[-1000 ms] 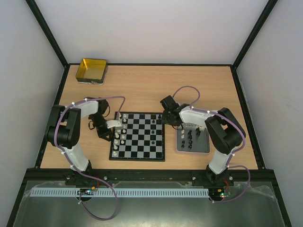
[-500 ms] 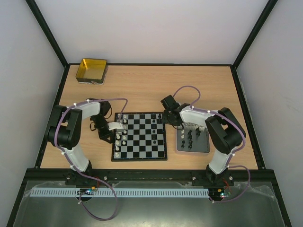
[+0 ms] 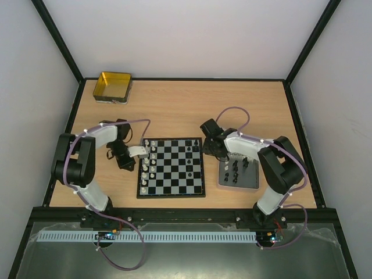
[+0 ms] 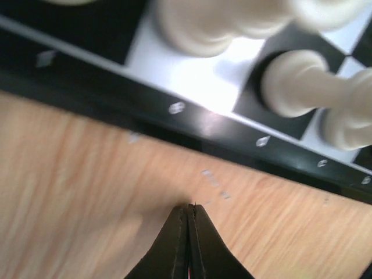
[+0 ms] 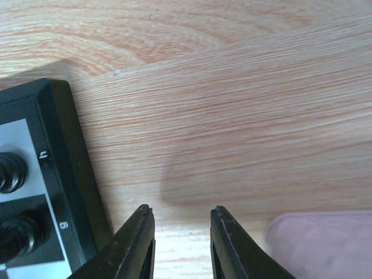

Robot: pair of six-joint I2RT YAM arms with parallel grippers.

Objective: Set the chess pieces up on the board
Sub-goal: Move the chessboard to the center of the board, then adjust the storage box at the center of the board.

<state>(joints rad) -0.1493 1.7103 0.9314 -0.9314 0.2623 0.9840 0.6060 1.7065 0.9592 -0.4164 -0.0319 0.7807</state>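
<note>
Top external view: the board [image 3: 171,167] lay on the wooden table [image 3: 174,110] between the two arms. White chess pieces [image 3: 149,166] stood in its two left-hand files, and a few black chess pieces [image 3: 190,149] stood near its far right corner. More black pieces waited in the grey tray [image 3: 250,181] to the right of the board, and a gold tin [image 3: 113,87] sat at the far left corner of the table. From above, the left gripper [image 3: 142,152] reached the board's left edge, but how far either gripper was parted could not be read at that scale. The left wrist view supplied this: its fingers [image 4: 173,244] were pressed together with nothing between them, poised over bare wood just beside the board's black rim, with blurred white pieces cut off at the top of the view. The right wrist view showed the right gripper [image 5: 180,209] with its fingers parted by a clear gap and holding nothing, over bare wood just beside the board's corner, where two black pieces stood on squares lettered h and g. A pale blurred shape [image 5: 319,241] at that view's lower right could not be identified.
</note>
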